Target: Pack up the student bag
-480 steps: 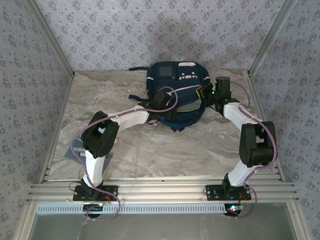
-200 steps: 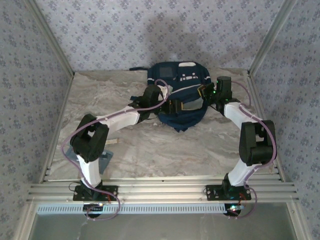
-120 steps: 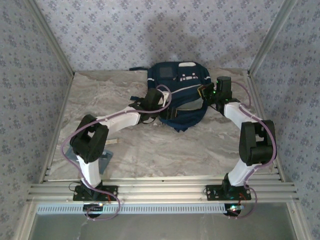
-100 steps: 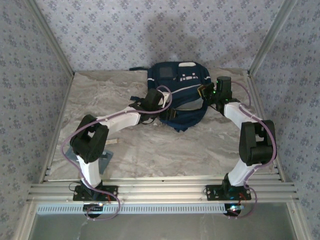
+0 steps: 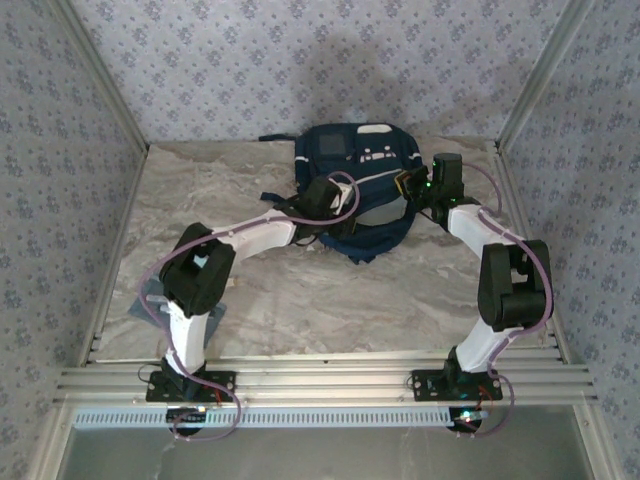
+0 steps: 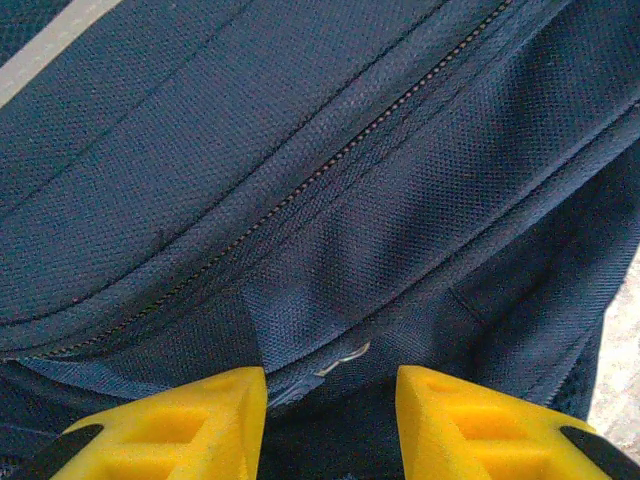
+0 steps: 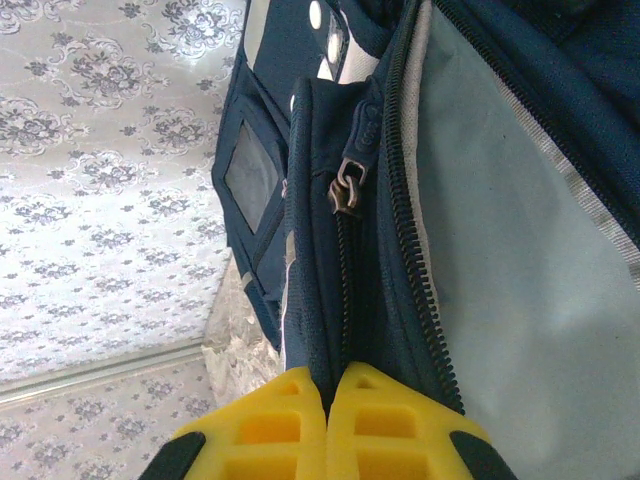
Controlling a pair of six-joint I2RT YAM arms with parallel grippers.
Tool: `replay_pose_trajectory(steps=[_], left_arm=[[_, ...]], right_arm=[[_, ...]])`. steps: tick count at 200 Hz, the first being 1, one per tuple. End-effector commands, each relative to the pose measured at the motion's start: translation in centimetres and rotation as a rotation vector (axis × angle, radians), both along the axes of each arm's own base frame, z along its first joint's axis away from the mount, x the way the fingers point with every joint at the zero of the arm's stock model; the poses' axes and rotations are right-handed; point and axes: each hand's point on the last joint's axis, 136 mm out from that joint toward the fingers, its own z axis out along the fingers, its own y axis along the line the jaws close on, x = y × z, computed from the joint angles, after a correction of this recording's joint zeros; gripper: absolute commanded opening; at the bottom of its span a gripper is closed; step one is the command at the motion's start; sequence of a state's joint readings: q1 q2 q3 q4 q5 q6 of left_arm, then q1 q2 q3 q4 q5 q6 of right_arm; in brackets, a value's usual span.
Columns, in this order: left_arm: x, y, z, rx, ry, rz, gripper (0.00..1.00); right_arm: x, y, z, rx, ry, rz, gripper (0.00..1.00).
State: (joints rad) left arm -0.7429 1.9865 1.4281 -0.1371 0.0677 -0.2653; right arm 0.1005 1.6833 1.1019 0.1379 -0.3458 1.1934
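Risk: right jaws clamped on the bag (image 5: 370,165) mouth edge, left jaws half-open over its front seam; a shallow left bite slips and the mouth flops shut.

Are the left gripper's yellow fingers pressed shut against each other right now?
No, the left gripper has its fingers apart, with navy fabric of the student bag showing in the gap.

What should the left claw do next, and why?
Probably close the left claw on the navy fold of the student bag. Its yellow fingers stand apart on either side of that fold, near the zipper, while the right claw pinches the bag's edge by the zipper pull. Two grips could hold the opening.
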Motion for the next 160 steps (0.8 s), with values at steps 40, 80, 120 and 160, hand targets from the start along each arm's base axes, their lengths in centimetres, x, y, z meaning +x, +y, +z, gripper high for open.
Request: replay_pose_trajectory(steps=[40,80,120,160], left_arm=[[0.2,0.5,-1.2,0.114,-0.002,0.015,0.38],[-0.7,0.9,-0.9,0.102,0.011,0.023,0.39],[-1.0,1.2,-0.8,0.077,0.035,0.066,0.51],[-0.4,2.1,1.0,0.083,-0.017,0.109,0.59]], right_arm=[[1.1,0.7,3.2,0.031,-0.120,0.020,0.00],[1.7,-0.2,4.5,0.048,-0.148,-0.008,0.00],[2.2,0.0,7.1,0.031,-0.181,0.004,0.00],[2.1,-0.5,7.2,0.025,-0.179,-0.006,0.00]])
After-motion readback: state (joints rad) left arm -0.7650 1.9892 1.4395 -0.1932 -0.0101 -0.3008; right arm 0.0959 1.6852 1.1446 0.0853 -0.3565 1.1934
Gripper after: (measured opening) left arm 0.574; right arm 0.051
